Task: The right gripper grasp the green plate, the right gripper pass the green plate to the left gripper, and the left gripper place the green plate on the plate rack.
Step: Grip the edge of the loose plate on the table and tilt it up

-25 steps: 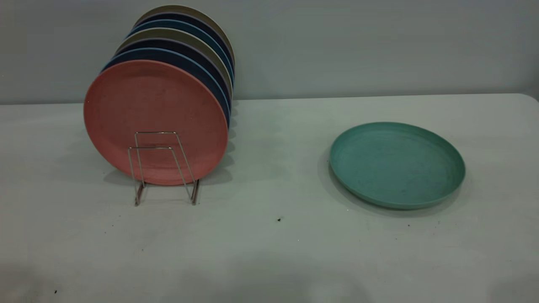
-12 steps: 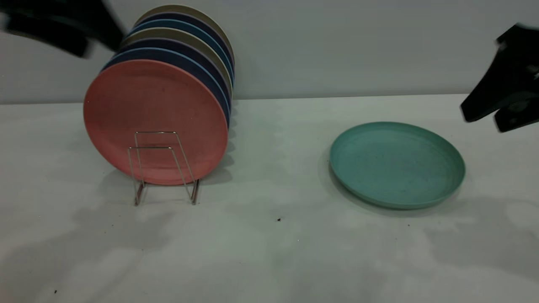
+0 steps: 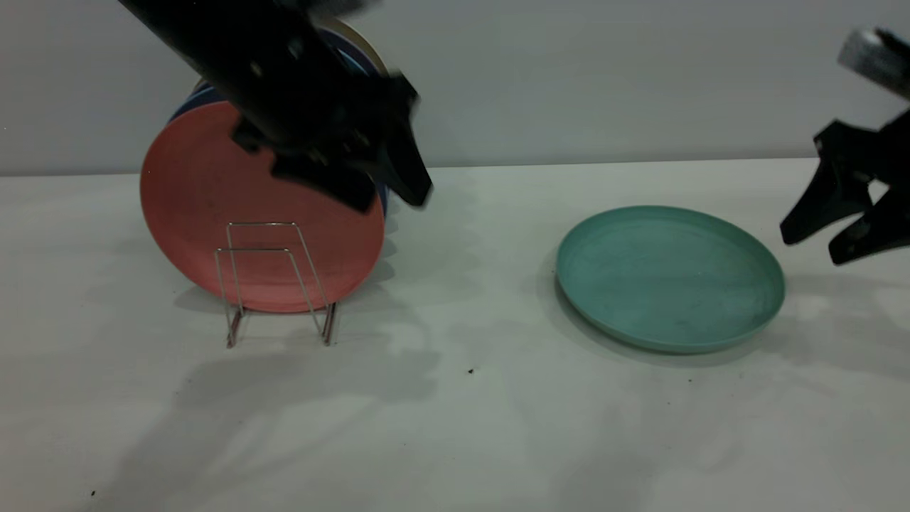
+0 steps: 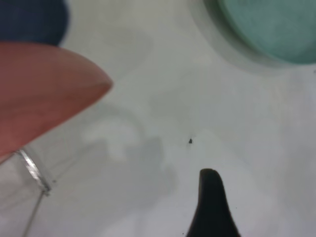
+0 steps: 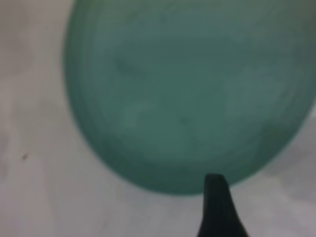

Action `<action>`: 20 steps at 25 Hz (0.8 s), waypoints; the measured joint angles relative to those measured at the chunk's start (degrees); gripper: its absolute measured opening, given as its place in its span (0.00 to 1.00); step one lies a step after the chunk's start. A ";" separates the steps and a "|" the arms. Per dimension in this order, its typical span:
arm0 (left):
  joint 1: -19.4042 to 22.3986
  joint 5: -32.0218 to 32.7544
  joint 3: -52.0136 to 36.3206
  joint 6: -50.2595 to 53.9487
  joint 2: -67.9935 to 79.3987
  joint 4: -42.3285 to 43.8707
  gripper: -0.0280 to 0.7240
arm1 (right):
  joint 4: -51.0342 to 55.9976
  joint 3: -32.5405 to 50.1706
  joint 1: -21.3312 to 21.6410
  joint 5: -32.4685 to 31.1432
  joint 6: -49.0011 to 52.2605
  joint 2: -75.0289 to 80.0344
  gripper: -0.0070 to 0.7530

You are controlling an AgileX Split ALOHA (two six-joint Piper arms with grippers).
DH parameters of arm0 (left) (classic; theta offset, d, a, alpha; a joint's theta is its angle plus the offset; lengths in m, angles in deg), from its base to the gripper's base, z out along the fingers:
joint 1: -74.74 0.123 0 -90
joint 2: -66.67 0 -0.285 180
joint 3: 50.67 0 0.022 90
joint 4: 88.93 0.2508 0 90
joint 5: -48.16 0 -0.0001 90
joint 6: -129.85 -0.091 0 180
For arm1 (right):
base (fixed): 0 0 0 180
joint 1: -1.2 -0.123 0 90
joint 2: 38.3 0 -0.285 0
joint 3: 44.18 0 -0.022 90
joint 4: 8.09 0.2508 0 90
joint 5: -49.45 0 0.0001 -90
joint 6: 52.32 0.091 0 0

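Note:
The green plate [image 3: 670, 279] lies flat on the white table, right of centre; it fills the right wrist view [image 5: 187, 94] and shows at the edge of the left wrist view [image 4: 276, 24]. My right gripper [image 3: 810, 247] hangs open and empty just right of the plate's rim, a little above the table. My left gripper [image 3: 392, 199] is open and empty, in the air in front of the upper right of the plate rack [image 3: 276, 284]. The rack holds a salmon-pink plate [image 3: 206, 213] at the front and several darker plates behind. Each wrist view shows only one finger [image 4: 210, 197] [image 5: 217, 202].
The bulky left arm [image 3: 270, 64] crosses in front of the upper racked plates and hides most of them. A rack wire [image 4: 32, 170] and the pink plate's rim [image 4: 44, 94] show in the left wrist view. A small dark speck [image 3: 470, 371] lies on the table.
The left arm has swung in from the upper left, down and right in front of the rack. The right gripper has come in from the right and dropped lower beside the green plate.

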 joint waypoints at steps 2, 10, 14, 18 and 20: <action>-0.58 -0.07 0.11 0.00 1.24 -0.13 0.78 | 0.06 -2.39 0.56 -0.65 -0.04 3.67 0.65; -0.76 0.48 0.11 0.00 1.77 -0.30 0.78 | 0.61 -11.95 1.11 -4.37 -0.38 14.10 0.63; -0.78 1.03 0.11 0.00 1.77 -0.31 0.78 | 2.61 -13.95 1.11 -4.64 -0.38 16.59 0.63; -0.78 1.03 0.11 0.00 1.77 -0.38 0.78 | 5.71 -15.42 1.11 -5.04 -1.11 19.02 0.61; -0.78 1.03 0.11 0.00 1.77 -0.38 0.78 | 7.53 -15.63 1.11 -5.06 -1.99 19.59 0.56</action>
